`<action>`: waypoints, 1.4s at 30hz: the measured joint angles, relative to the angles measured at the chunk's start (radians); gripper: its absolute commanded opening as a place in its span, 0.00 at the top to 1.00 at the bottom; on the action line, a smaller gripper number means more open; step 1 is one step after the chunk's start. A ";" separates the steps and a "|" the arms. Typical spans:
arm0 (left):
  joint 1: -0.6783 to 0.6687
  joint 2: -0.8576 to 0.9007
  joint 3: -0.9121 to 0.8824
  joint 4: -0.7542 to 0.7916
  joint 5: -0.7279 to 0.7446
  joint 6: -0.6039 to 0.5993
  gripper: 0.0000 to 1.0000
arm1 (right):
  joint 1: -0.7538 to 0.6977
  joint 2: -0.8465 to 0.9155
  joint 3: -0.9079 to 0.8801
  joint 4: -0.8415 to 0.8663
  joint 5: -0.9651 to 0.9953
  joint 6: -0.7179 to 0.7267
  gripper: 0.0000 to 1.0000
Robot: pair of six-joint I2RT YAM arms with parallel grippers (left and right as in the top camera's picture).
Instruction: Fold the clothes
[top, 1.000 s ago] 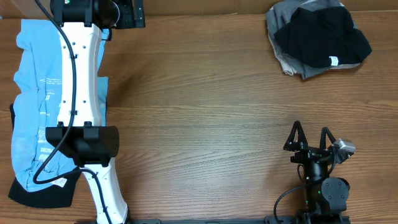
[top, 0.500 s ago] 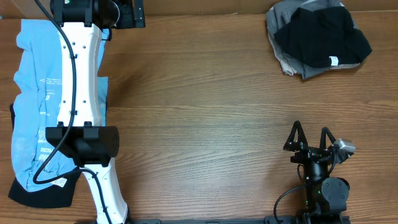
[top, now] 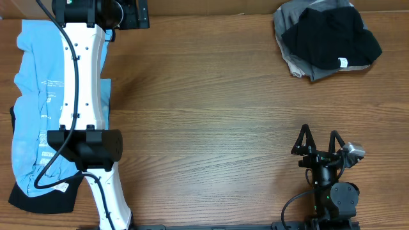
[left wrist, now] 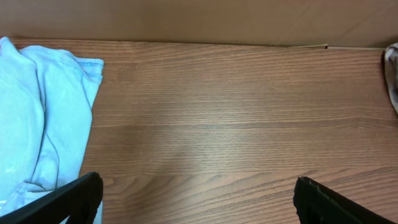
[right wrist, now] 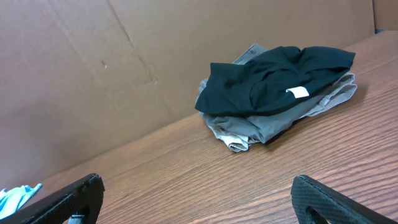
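Nothing is shifting over the last second: both arms are staying parked and no garment is moving, so the folding is not yet getting under way. The left fingers (left wrist: 68, 198) are standing spread as wide as they go and holding nothing, hanging over bare wood at the counter's (top: 211, 115) far left corner, with the left arm (top: 80, 76) stretching along the counter's left side. The right fingers (right wrist: 65, 198) are likewise gaping fully and gripping nothing, sitting low at the counter's near right edge and facing its far right corner. There the black T-shirt (top: 329, 38) is lying crumpled, its small white label (top: 343, 62) showing, on top of a grey garment (top: 284, 25); that heap is lying well apart from either set of fingers. The light blue tee (top: 29, 96) is sprawling along the counter's left edge, partly under the left arm, with a dark piece of cloth peeking out at its near end. Judging by this stillness, the task is sitting at its very start: every garment is waiting unfolded, and the counter's middle is offering room for spreading one out.
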 measured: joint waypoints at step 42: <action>-0.006 -1.270 -1.753 1.032 0.035 0.000 0.00 | 0.000 0.000 0.000 0.000 -0.001 -0.001 0.00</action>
